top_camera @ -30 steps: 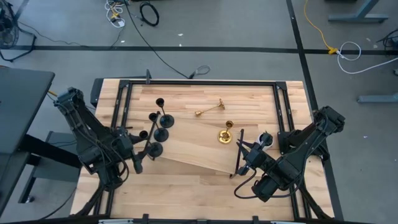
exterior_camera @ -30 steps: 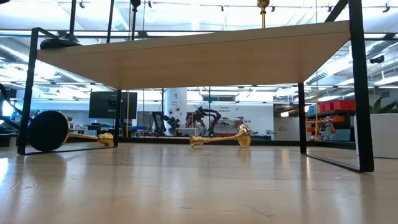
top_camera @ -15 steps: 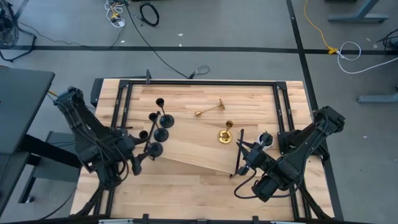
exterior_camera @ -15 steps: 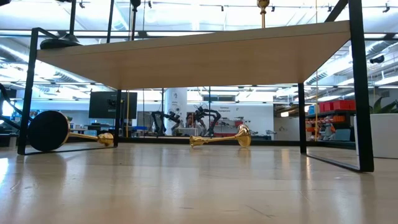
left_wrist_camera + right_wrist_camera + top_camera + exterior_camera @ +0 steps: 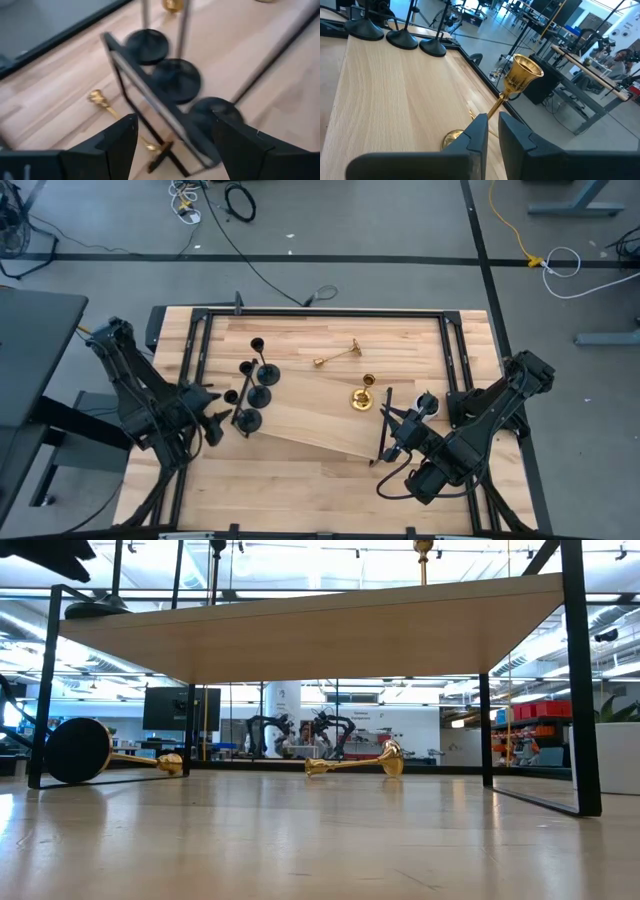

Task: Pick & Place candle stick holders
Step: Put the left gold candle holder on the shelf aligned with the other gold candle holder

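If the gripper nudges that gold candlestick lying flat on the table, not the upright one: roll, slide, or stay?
The lying gold candlestick would probably roll in an arc rather than straight, since its round base is wider than its cup. The thin stem looks rigid metal, so no flex. Its shiny finish hints at a slippery grasp. The upright gold candlestick on the raised board looks tippier.

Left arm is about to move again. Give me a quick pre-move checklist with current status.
1. Left claw open: ok.
2. Left claw empty: ok.
3. Three matte black metal candlesticks upright on the raised wooden board: ok.
4. Shiny gold metal candlestick standing: not ok, it lies on its side on the table.
5. Right claw away from the left arm's side, at the board's right end: ok.
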Controlling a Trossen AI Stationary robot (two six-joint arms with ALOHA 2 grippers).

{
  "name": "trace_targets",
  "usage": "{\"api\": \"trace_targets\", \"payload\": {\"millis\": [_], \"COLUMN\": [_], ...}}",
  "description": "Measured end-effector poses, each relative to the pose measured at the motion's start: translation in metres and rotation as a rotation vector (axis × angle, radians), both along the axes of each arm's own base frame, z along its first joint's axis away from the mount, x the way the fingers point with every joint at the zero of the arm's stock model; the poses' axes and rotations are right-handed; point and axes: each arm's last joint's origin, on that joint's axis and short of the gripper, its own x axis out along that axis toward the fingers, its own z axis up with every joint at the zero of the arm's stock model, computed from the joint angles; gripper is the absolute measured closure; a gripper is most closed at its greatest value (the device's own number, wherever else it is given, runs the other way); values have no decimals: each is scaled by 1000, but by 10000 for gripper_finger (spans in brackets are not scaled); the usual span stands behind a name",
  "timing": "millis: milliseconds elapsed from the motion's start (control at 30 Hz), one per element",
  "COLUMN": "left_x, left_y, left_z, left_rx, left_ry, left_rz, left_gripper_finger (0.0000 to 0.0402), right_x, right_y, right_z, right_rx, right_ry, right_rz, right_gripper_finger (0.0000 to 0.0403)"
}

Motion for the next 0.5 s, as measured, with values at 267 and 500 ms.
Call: {"api": "trace_targets", "payload": {"millis": [267, 500], "left_x": [4, 17], "left_y": [12, 29], "left_z": [-2, -3], "left_rx": [-73, -48], "left_ry": [44, 122], "left_rz": [151, 233], "left_gripper_finger": [150, 170], "right_x": [0, 0], "right_y": [0, 0], "right_z": [0, 0], "right_rx": [0, 3], "right_ry": [0, 0], "right_rz": [0, 0], "right_gripper_finger": [354, 354]}}
